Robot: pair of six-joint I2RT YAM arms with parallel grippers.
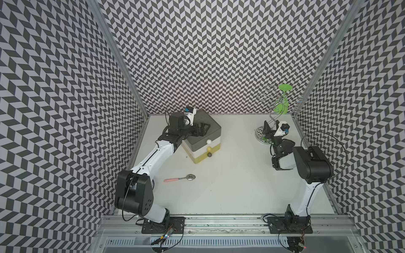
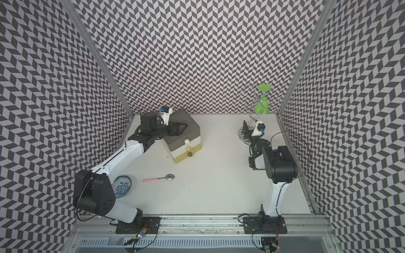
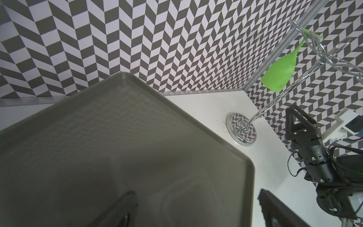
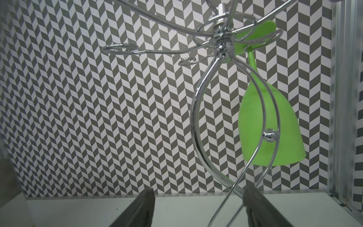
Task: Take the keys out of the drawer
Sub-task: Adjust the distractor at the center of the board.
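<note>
One boxy drawer unit [image 1: 213, 133], centre-left of the frame, is sitting with three round-knobbed drawers shut; the keys are not showing. The left gripper [image 3: 198, 211] and right gripper [image 4: 198, 208] are both gaping wide. One green goblet [image 3: 279, 72] is hanging on one chrome wire rack [image 3: 241, 129].

Glossy chrome rack [image 4: 223, 48]; matt drawer unit [image 3: 117, 147].

Upper left of centre in both top views: drawer chest [image 1: 211, 133] on the table [image 1: 236, 175], near the back wall, left gripper [image 1: 205, 129] just above its top. Lower in the frame, centre-left: spoon [image 1: 179, 178] flat on the table. In a top view, left of the spoon: bowl [image 2: 123, 186], partly behind the left arm. Upper right: rack [image 1: 259, 133], glass [image 1: 281, 107] hanging from it, right gripper [image 1: 267, 131] at its base.
</note>
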